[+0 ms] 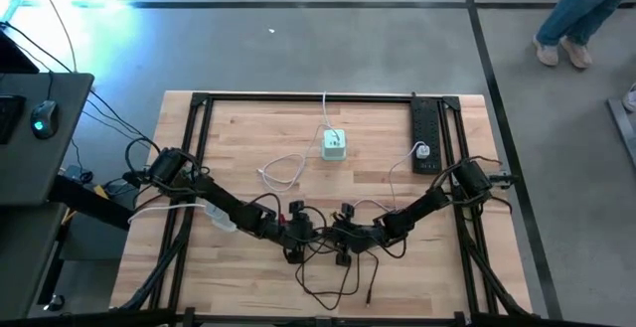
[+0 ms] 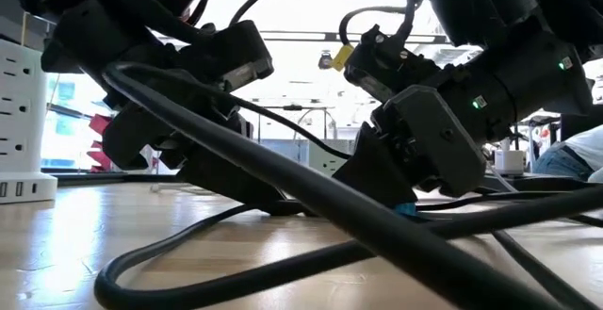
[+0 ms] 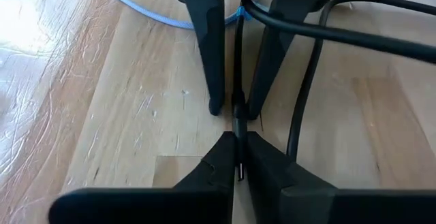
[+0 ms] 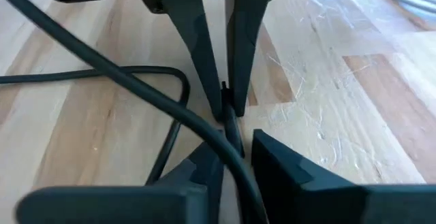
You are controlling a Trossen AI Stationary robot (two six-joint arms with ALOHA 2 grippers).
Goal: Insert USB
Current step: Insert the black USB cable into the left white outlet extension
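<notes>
A thin black cable loops over the wooden table near its front middle, where both arms meet. My left gripper is shut on this cable. My right gripper faces it from the table's right and is open. Its two fingertips stand on either side of the same cable, just ahead of my left fingers, and I cannot tell whether they touch it. The cable's free end lies near the front edge. I can make out the USB plug itself. My left gripper pinches the thin black cable between its two fingertips. The fingers slant down from the table's left and lie along the cable. The cable runs out from the fingertips toward my right gripper, low over the table.
A white charger cube with a white cord stands at the far middle. A black power strip lies at the far right. A light blue cord and thick black arm cables lie around the grippers. A person's legs show beyond the table.
</notes>
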